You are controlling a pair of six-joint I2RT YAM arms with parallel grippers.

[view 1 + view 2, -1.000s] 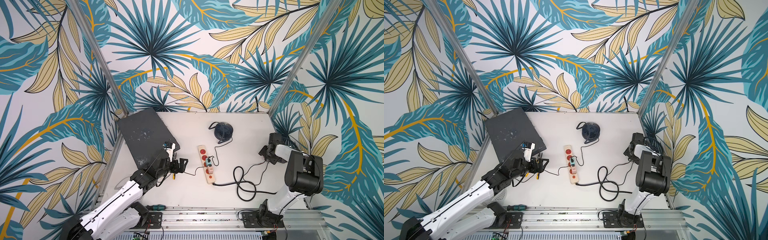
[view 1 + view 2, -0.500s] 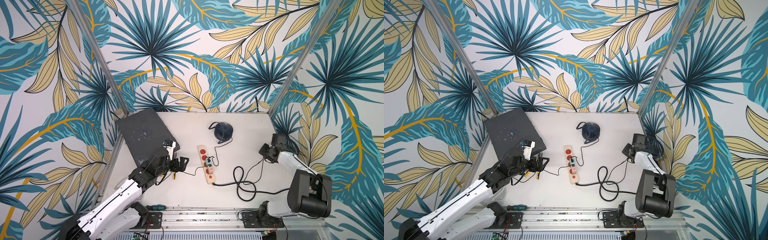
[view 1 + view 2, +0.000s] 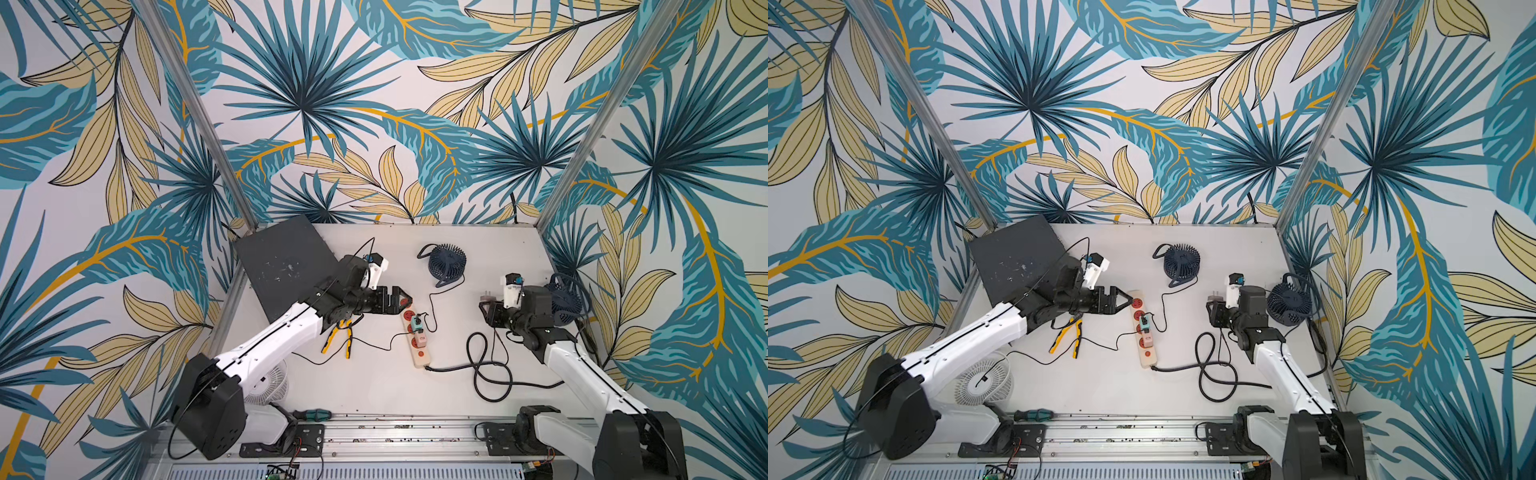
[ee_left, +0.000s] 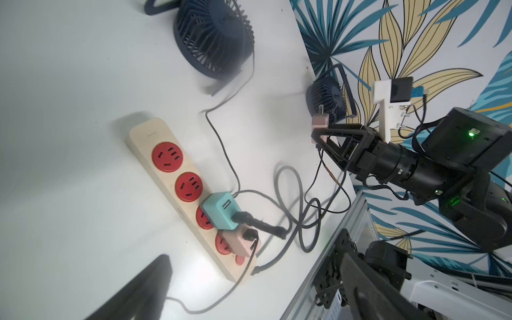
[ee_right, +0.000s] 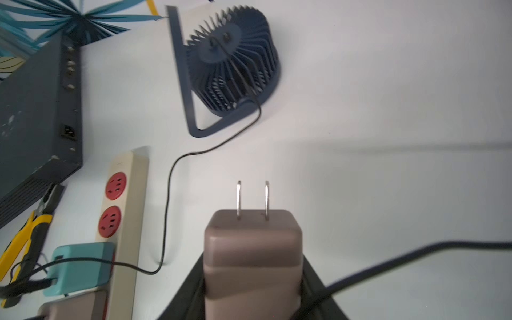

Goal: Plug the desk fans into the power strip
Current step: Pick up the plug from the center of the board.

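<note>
The cream power strip [image 3: 417, 338] [image 3: 1145, 338] lies mid-table with two free red sockets [image 4: 167, 157] at its far end. A teal adapter [image 4: 221, 212] and a pink adapter [image 4: 241, 241] fill the other two. My right gripper [image 3: 487, 308] is shut on a pinkish-brown plug [image 5: 252, 249] [image 4: 320, 123], held off the table right of the strip with its two prongs bare. A thin cord hangs from it. A dark blue desk fan [image 3: 563, 297] stands behind that wrist at the right wall. My left gripper [image 3: 406, 300] hovers open over the strip's far end.
A second dark blue fan [image 3: 446, 262] at the back feeds the teal adapter. A dark box [image 3: 286, 262] sits back left. Yellow pliers [image 3: 338, 338] and a white fan [image 3: 268, 384] lie by the left arm. The thick black cord [image 3: 486, 370] coils front right, and a screwdriver [image 3: 311, 414] lies at the front.
The right gripper closed on the plug and carried it left, away from the right wall toward the strip. The left gripper moved right to the strip's far end, still open.
</note>
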